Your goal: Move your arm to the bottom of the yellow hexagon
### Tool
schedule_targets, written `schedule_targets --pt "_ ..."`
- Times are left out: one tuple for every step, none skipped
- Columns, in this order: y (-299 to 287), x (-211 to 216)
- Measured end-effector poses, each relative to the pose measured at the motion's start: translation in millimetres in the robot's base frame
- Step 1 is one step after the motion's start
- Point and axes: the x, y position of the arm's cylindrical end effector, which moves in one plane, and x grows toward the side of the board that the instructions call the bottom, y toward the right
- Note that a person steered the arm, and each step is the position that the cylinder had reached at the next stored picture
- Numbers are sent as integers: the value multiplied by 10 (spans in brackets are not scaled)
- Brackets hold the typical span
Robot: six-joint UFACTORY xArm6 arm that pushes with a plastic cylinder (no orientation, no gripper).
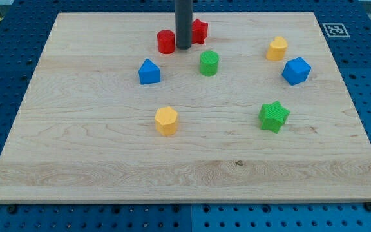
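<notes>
Dark tip (183, 47) between red blocks, well above yellow hexagon (166, 120).

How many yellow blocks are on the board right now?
2. One yellow hexagon sits left of centre toward the view's bottom; another yellow block is at the upper right, above the blue block. None seems hidden behind the rod.
</notes>
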Motion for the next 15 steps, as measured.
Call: schedule_targets --pt "-75 0" --pt "-80 67" --pt "-80 281" --pt "-80 525" --pt "-65 778" --pt "-50 1037" --pt "-166 1144" --pt "-601 1144" --pt "-898 1330" --pt "-903 2030" --pt "-881 2325" --pt "-843 2325" --pt "-421 2325" --pt "-102 2325" --pt "-29 2325"
